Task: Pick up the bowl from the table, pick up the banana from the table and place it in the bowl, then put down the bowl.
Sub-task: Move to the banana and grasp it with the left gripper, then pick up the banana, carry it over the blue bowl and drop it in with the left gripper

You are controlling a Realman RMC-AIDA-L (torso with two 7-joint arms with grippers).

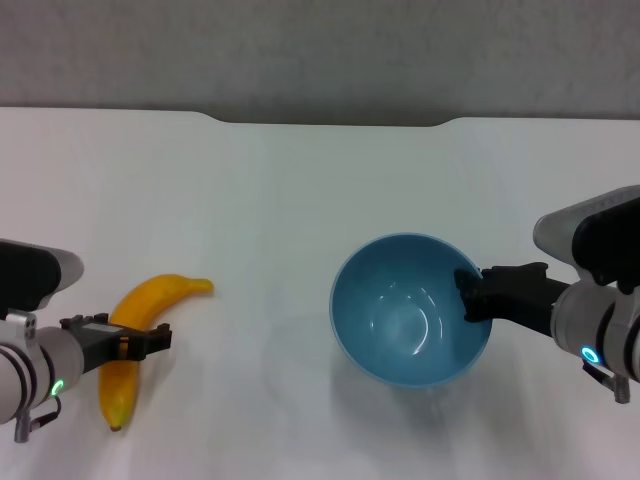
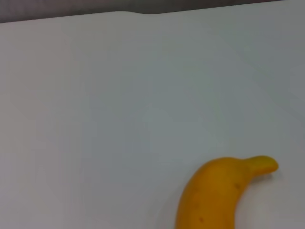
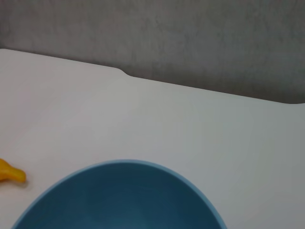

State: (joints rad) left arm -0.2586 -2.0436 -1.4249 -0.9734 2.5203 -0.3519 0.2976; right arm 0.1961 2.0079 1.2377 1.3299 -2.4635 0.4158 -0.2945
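Observation:
The light-blue bowl [image 1: 410, 322] is right of the table's middle, and its inside fills the bottom of the right wrist view [image 3: 119, 200]. My right gripper [image 1: 470, 297] is shut on the bowl's right rim. The bowl looks slightly tilted, with a faint shadow under it. The yellow-orange banana [image 1: 140, 300] lies on the white table [image 1: 300, 200] at the front left, stem pointing right. My left gripper [image 1: 150, 340] sits over the banana's middle. The banana's stem end shows close in the left wrist view [image 2: 224, 191] and as a tip in the right wrist view [image 3: 12, 174].
The table's far edge has a shallow notch [image 1: 335, 122] with a grey wall behind it. Bare white tabletop lies between the banana and the bowl.

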